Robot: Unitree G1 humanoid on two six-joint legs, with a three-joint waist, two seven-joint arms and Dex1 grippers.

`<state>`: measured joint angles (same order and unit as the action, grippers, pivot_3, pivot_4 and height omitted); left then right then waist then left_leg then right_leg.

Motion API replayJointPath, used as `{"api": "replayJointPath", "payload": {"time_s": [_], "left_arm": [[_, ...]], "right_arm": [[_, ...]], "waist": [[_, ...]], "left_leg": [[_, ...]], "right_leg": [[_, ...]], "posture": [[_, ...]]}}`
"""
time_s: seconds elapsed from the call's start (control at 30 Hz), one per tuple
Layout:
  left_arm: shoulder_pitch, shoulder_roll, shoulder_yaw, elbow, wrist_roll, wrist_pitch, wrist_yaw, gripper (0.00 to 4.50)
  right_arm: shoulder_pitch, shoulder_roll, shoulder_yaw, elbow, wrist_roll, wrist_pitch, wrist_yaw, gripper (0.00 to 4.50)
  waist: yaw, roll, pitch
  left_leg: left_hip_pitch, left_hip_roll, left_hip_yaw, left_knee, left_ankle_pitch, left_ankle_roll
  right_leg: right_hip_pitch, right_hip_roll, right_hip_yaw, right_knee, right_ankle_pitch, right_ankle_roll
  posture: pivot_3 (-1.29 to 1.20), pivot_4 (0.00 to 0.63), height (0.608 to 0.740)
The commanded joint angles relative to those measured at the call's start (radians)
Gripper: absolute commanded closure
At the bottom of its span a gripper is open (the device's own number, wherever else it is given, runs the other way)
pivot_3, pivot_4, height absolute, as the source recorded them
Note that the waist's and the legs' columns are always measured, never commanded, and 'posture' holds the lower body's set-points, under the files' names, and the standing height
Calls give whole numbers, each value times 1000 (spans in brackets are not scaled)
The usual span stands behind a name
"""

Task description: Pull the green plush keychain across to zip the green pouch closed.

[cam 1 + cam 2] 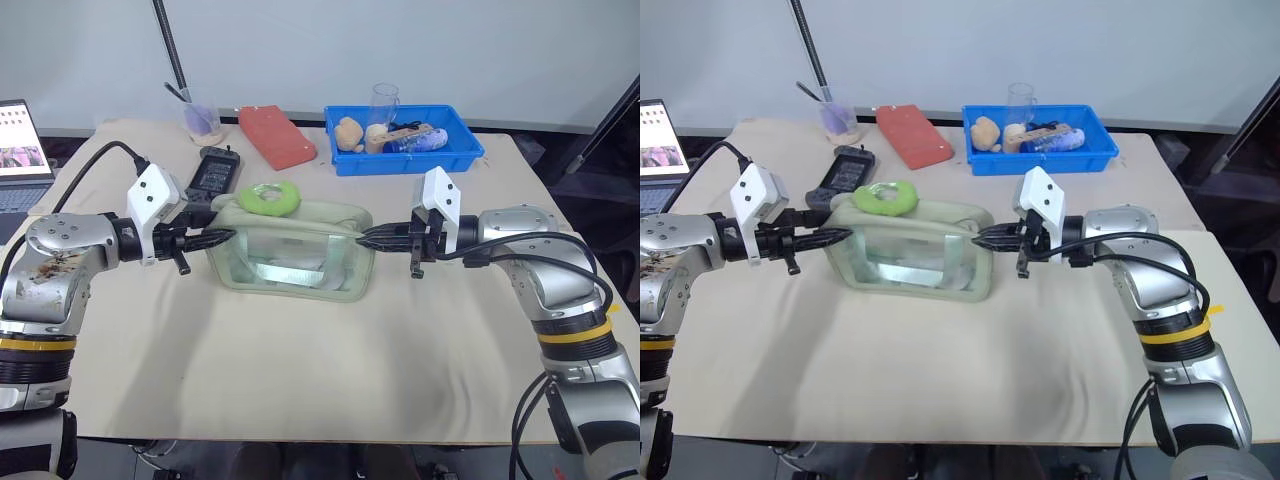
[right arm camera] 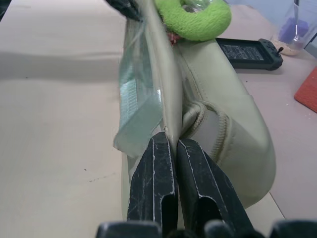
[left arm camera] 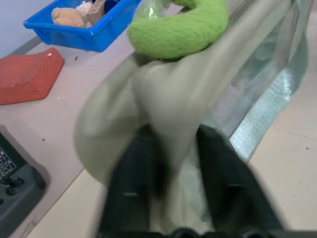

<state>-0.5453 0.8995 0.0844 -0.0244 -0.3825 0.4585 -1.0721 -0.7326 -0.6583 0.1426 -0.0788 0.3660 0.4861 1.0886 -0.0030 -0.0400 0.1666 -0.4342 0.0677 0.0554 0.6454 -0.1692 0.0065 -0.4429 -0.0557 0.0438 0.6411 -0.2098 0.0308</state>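
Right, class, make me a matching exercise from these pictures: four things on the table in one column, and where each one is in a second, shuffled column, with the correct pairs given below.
Things
1. green plush keychain
2. right gripper
3. red flat case
4. small plush toy

Places
A. in the blue bin
B. on top of the green pouch
C. on the table behind the pouch
D. clamped on one end of the pouch

Pairs: 1-B, 2-D, 3-C, 4-A

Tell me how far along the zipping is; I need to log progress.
Done: both claws are shut on the green pouch, the left claw pinching one end, the right claw the other. In hand: holding the pouch steady between them. Left: the green plush keychain lies ungrasped on top near the left end, so the pull across hasn't begun.
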Motion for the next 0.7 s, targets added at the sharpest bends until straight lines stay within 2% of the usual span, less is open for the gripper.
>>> {"api": "replayJointPath", "payload": {"time_s": [0.03, 0.1, 0.27, 0.37, 0.43, 0.47, 0.7], "left_arm": [[0, 13, 8, -24, -3, -12, -18, 4397], [13, 15, 8, -37, -4, -12, -27, 4500], [36, 18, 7, -49, 8, -38, -40, 4500], [42, 22, 4, -50, 14, -52, -46, 4500], [41, 22, 4, -44, 16, -57, -47, 4500], [42, 22, 4, -42, 19, -62, -47, 4500], [45, 18, -7, -34, 40, -87, -50, 4500]], "right_arm": [[-25, -5, -24, -34, 11, 5, 1, 4500], [-32, -14, -31, -37, 23, 27, 8, 3678], [-114, -47, -59, 50, 37, 38, 61, 2013], [-220, -26, -82, 126, 57, 50, 65, 983], [-301, 31, -89, 193, 59, 47, 26, 249], [-347, 78, -86, 238, 49, 42, -12, 34], [-533, 341, -24, 557, -77, -17, -176, 34]], "waist": [[-1, 0, 0], [-2, 0, 0], [-3, 0, 0], [-5, 0, 0], [-8, 0, 0], [-10, 0, 0], [-15, 1, 0]], "left_leg": [[0, 0, 0, 0, 0, 0], [0, 0, 0, 0, 0, 0], [0, 0, 0, 0, 0, 0], [0, 0, 0, 0, 0, 0], [1, 0, 0, 0, 0, 0], [1, 0, 0, 0, 0, 0], [2, 1, 1, -2, 0, 0]], "right_leg": [[0, 0, 0, 0, 0, 0], [0, 0, 0, 0, 0, 0], [0, 0, 0, 0, 0, 0], [0, 0, 0, 0, -1, -2], [0, 0, 0, 0, -1, -2], [0, 0, 0, 1, -1, -1], [0, 0, 0, 3, -1, -2]], "posture": [[0, 150, 740], [0, 150, 740], [0, 150, 740], [0, 150, 740], [0, 150, 740], [0, 150, 740], [0, 150, 740]]}}
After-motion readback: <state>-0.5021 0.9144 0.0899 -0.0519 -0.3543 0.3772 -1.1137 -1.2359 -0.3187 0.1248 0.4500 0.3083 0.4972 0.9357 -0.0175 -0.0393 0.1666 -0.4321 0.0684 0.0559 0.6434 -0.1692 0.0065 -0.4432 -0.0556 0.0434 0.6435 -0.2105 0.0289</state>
